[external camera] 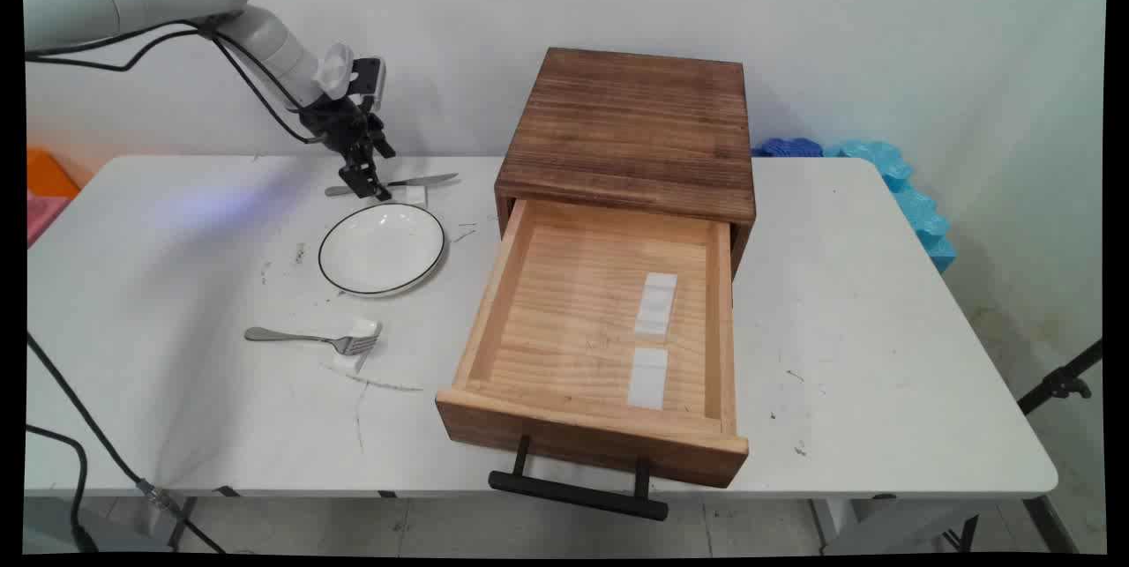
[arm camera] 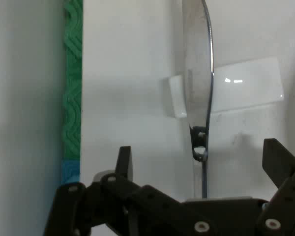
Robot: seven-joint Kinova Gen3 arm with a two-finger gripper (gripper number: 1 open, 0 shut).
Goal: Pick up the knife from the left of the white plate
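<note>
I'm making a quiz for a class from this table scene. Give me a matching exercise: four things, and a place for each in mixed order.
Things:
1. knife
2. fork
3. plate
4. white blocks

Places:
A. inside the open drawer
B. between knife and fork
C. under the pincer, on the plate's far side
D. on the plate's near side, tines on a white rest

Pairs: 1-C, 2-D, 3-B, 4-A
</note>
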